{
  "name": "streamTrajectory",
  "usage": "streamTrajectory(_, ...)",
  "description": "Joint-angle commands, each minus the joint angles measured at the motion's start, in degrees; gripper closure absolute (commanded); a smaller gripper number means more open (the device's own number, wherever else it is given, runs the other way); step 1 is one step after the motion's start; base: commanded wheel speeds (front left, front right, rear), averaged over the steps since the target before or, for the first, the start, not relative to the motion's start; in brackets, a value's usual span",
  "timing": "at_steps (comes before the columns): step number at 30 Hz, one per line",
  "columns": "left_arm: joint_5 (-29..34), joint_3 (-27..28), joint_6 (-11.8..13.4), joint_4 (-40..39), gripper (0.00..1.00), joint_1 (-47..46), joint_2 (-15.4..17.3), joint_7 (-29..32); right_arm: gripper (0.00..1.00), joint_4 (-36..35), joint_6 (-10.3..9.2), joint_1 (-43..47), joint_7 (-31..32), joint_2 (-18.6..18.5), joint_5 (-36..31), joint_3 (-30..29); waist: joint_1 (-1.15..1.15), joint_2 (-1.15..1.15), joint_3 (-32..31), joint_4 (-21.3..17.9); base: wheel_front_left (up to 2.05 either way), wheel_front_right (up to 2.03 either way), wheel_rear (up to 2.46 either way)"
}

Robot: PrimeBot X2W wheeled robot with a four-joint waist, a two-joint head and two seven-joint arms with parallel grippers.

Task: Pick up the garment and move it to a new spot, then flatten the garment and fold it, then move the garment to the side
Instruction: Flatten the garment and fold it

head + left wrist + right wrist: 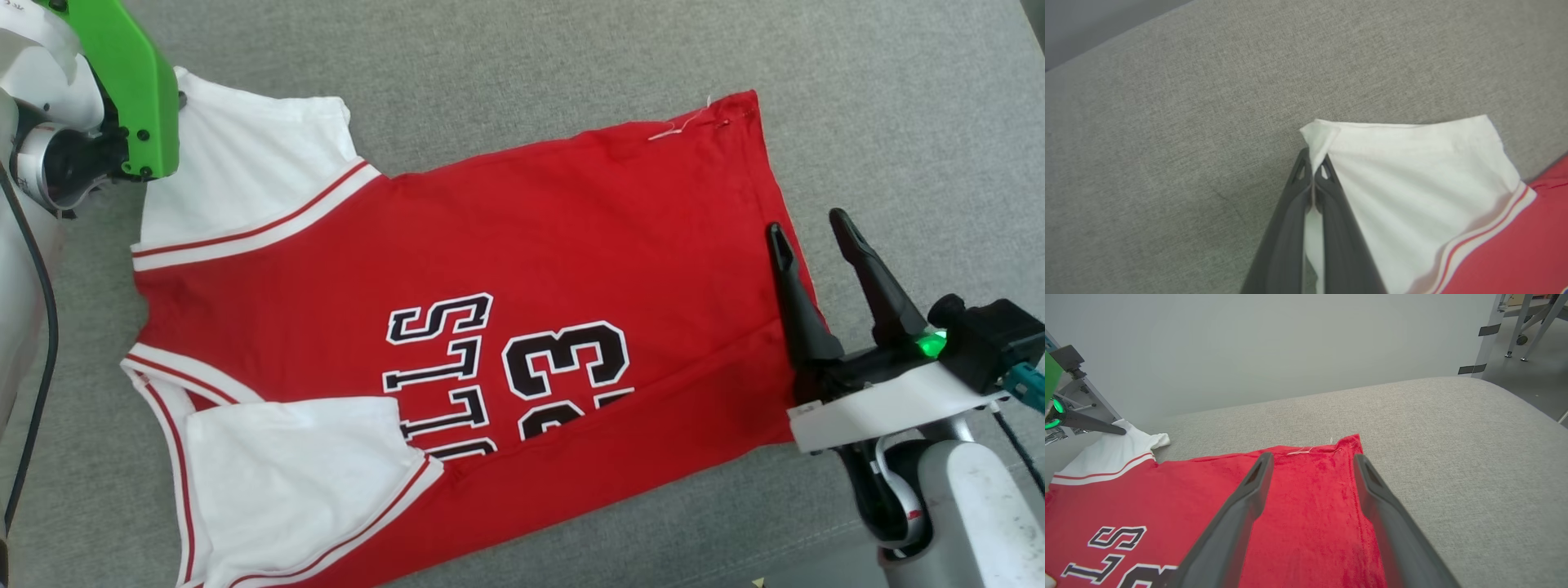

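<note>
Seeing the right claw [807,224] spread wide over the hem end of the red Bulls jersey [531,245], lying flat on the grey upholstered surface [898,98], near white sleeve [302,482] folded onto the chest. Further back, spotting the left claw [1313,165] pressed together, pinching a corner of the far white sleeve [1412,171].

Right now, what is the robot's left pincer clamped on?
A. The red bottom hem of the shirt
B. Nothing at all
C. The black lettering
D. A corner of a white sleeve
D: the left wrist view shows the left pincer shut on the garment, with a corner of its white sleeve pinched between the two dark fingers.
</note>
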Motion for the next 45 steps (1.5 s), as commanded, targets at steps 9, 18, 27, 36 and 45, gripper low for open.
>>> streamTrajectory(9,-2.6,-0.2,-0.5,-7.8,1.00,3.9,-0.1,-2.8,0.00,-0.1,-0.05,-3.8,20.0,-10.4,1.0,-0.9,0.00,0.00,-5.4,4.6,0.00,0.00,0.00)
streamTrajectory(18,-2.1,-1.9,1.1,-23.6,1.00,8.6,1.5,-1.9,0.00,4.8,-0.05,-15.5,42.5,-21.2,6.8,0.2,0.00,0.00,-3.4,10.1,0.00,0.00,0.00)
streamTrajectory(27,-1.1,-2.8,4.3,-39.3,1.00,11.3,2.9,-0.5,0.00,18.6,-0.05,-30.2,53.9,-25.0,12.9,5.5,0.00,0.00,0.6,15.9,0.00,0.00,0.00)
streamTrajectory(36,-0.5,-3.2,4.6,-42.5,1.00,10.8,2.4,-1.0,0.00,24.4,-0.05,-33.8,54.2,-26.0,13.2,10.6,0.00,0.00,2.9,17.9,0.00,0.00,0.00)
streamTrajectory(45,-0.9,-3.4,4.1,-40.0,1.00,11.9,1.8,-3.2,1.00,26.1,-0.05,-31.8,52.2,-27.2,17.9,16.2,0.00,0.00,2.2,18.3,0.00,0.00,0.00)
